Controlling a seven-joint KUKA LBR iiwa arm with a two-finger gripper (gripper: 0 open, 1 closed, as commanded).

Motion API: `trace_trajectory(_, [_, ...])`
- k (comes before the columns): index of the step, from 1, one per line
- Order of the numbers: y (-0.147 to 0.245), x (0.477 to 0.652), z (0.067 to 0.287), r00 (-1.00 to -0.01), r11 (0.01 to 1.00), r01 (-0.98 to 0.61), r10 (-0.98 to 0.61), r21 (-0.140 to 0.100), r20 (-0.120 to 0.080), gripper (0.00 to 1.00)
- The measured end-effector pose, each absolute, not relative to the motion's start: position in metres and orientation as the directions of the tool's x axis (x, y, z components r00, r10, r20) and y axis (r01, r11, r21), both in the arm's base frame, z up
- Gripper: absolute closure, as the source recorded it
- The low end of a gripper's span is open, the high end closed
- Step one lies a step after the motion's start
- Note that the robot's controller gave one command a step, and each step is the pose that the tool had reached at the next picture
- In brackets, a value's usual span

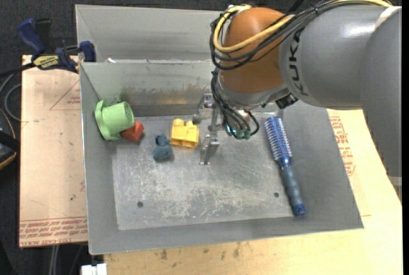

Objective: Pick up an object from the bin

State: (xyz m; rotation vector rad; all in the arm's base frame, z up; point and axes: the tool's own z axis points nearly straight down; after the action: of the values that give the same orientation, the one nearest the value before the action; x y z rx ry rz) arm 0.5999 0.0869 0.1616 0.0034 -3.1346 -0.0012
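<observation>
My gripper (208, 147) hangs low over the bin floor near the middle, just right of a yellow toy block (184, 133). Nothing shows in its grasp. A small grey-blue lump (162, 152) lies left of the block. To the gripper's right, a blue hairbrush (284, 162) lies lengthwise with its bristle head towards the back.
A light green cup (115, 119) lies on its side at the left wall, with a small red-orange piece (133, 132) against it. The arm's orange dome and cables hang above the back middle of the bin. Bare floor stretches along the front.
</observation>
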Motion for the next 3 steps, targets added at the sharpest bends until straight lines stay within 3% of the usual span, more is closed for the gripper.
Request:
trace_trajectory(1, [0.087,0.633,0.084,-0.999,0.999,0.036,0.036,0.003,-0.009,0.00])
trace_trajectory(2, [0.112,0.628,0.101,-1.000,1.000,0.000,0.000,0.003,-0.004,0.00])
trace_trajectory(3, [0.109,0.637,0.108,-0.999,0.999,0.042,0.042,0.002,-0.003,0.00])
